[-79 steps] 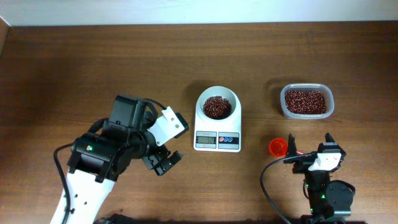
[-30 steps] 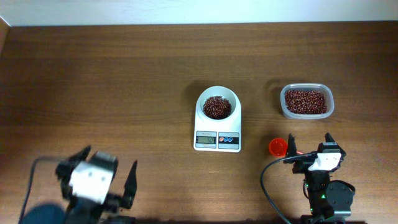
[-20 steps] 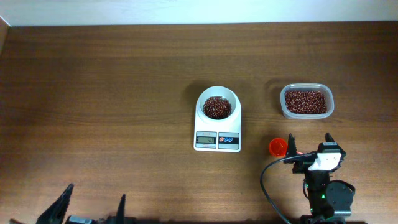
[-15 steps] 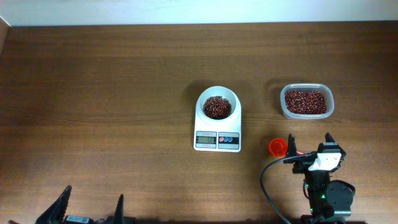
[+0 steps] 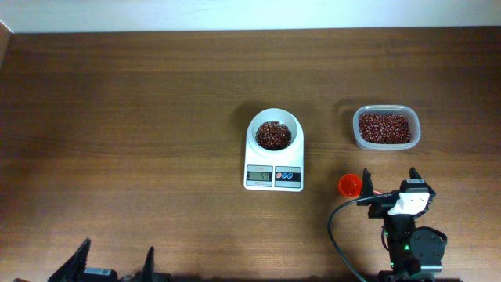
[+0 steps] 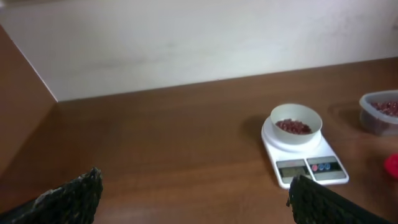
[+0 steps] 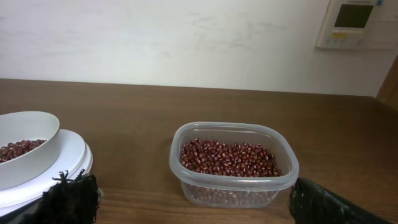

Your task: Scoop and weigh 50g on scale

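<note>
The left end effector (image 5: 116, 265) and the right end effector (image 5: 389, 180) both gaped wide, empty. The scale (image 5: 273, 177), beans (image 5: 273, 135) in its bowl (image 5: 253, 135), stood ahead and left of the right one. Likely best: touch nothing near it, letting the reading settle.

No text can be read; digits on the scale (image 5: 273, 168) are too small; wall panel (image 7: 352, 22) print blurred.

Beans (image 5: 273, 135) lie in the bowl (image 5: 273, 113) on the scale (image 5: 273, 167), tub (image 5: 357, 135) to its right, scoop (image 5: 349, 185) before the tub.
</note>
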Robot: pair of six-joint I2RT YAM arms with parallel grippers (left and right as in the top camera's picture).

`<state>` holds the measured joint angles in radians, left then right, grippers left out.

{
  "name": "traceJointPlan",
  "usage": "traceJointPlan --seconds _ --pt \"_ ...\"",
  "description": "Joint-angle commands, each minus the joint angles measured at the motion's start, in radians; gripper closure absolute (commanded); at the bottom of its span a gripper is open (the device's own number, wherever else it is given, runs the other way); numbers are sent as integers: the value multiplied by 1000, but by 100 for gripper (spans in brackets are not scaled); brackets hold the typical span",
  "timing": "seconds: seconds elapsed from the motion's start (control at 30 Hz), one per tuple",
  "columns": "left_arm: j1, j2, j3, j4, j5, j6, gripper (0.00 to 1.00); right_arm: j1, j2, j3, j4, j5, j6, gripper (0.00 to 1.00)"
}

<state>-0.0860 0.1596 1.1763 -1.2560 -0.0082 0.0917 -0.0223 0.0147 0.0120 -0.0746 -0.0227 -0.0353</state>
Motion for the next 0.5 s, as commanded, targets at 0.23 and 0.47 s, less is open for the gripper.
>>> traceJointPlan --seconds 0.23,0.47 --pt "8 -11 5 -219 -14 -12 1 9 -11 -6 -4 2 -6 1" --pt "11 -22 5 -219 -15 -12 1 9 -11 -6 -4 2 -6 1"
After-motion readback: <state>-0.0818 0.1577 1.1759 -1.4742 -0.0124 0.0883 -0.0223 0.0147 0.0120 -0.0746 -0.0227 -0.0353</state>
